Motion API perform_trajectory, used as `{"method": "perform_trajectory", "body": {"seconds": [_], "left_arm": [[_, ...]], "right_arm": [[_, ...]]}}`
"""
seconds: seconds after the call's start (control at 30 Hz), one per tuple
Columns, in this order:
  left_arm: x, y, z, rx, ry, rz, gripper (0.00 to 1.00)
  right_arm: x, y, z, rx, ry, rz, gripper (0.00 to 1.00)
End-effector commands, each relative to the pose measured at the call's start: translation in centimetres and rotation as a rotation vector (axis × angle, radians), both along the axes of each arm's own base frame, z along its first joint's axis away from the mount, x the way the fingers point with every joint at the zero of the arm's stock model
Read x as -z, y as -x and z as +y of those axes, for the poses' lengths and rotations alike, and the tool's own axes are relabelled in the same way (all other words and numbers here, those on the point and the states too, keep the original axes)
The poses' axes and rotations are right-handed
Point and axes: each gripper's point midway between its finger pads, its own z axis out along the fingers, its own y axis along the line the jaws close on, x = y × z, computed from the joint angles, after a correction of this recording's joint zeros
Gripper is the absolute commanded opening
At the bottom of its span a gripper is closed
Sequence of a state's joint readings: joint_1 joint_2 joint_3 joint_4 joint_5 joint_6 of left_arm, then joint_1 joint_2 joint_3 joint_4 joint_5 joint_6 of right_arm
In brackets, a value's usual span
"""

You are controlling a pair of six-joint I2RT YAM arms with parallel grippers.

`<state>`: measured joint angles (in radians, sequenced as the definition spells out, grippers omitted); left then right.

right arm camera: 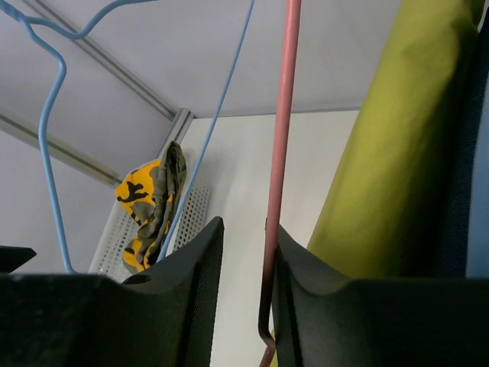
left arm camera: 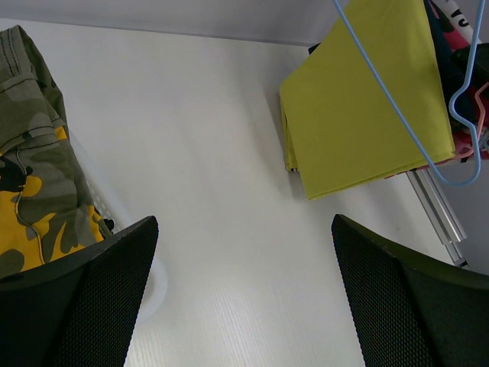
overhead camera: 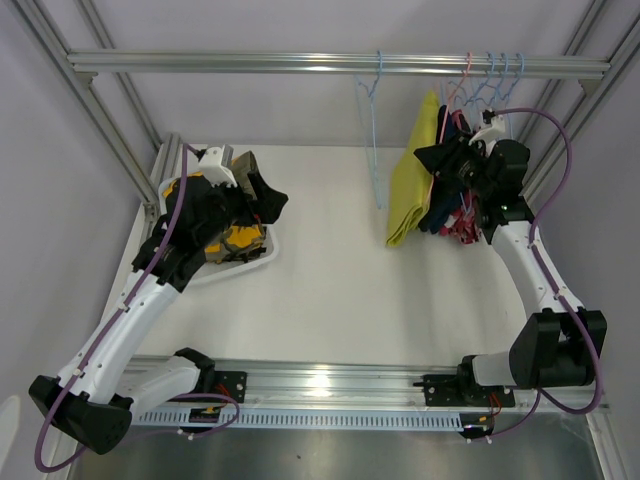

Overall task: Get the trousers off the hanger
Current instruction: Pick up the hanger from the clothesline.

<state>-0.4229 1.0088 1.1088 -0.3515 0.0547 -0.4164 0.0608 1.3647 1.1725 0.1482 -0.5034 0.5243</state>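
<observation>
Basket point(overhead camera: 268, 262) holding one trousers pair point(overhead camera: 243, 238) left; remaining trousers point(overhead camera: 408, 195) hang right.

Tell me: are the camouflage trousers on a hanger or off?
Off: the camouflage trousers lie crumpled in the white basket.

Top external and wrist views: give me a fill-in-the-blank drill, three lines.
The hanger wire between the right gripper fingers is coloured ____.
The trousers lying in the white basket are the ____ pair.
The left gripper is ____ and holds nothing.
Missing words: pink; camouflage; open.
</observation>
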Motion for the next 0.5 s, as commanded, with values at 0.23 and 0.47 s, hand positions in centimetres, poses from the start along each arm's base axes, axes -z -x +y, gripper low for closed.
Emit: {"method": "perform_trajectory", "body": {"seconds": [0.23,0.47], "left_arm": [[-0.9,-0.3,0.5,-0.011,-0.011,-0.041,0.99],[-0.9,-0.3,0.4,-0.008,-0.009,-0.043,0.99]], "right_arm": [[-3.0,1.3,0.4,-0.056,-0.034,-0.111,0.17],[-3.8,1.6,0.4,-0.052,-0.037,-0.131,0.00]]}}
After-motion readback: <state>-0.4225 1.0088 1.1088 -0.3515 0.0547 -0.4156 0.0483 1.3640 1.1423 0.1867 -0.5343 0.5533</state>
